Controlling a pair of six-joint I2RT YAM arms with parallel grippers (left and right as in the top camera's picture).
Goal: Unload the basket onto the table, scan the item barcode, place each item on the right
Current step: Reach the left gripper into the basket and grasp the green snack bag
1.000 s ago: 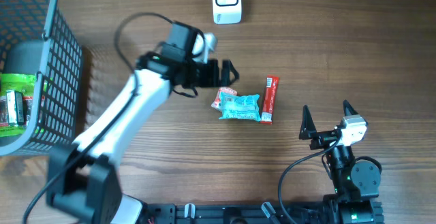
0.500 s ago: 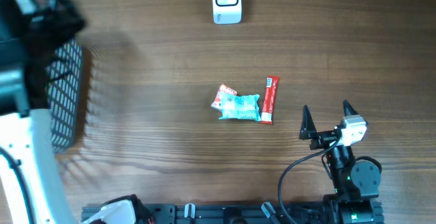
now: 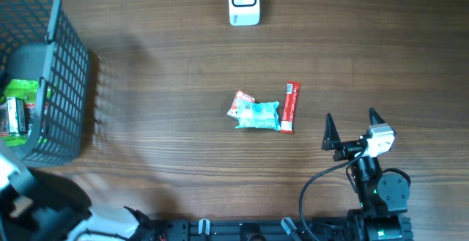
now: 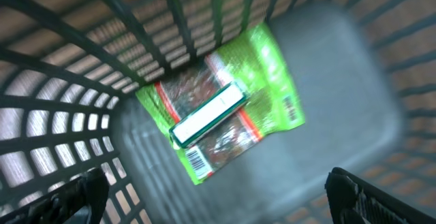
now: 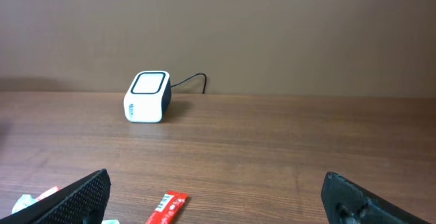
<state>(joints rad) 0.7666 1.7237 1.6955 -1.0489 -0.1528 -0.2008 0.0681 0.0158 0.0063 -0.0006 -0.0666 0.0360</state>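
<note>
Overhead, the grey basket [image 3: 69, 72] sits at the far left of the bench [image 3: 161, 160]. The left wrist view looks down into it, where a green packet [image 4: 272, 91] lies flat on the bottom with a slim white-and-green box [image 4: 208, 115] on top and a barcode showing near the packet's lower edge. The left claw [image 4: 214, 190] hangs over them, fingers spread wide, with nothing between them. Mid-bench lie a small red-and-white wrapper [image 3: 240, 103], a teal packet [image 3: 258, 114] touching it, and a red stick sachet [image 3: 290, 108] just beside that. The scanner [image 3: 243, 1] stands at the far edge, well apart from all of them, with nothing at its window. At the right, the right claw [image 3: 350, 127] is raised, gaping and empty. To my eye no item is in hand or presented, so picking one up, carrying it to the scanner and turning its barcode to the window are all left to do.
</note>
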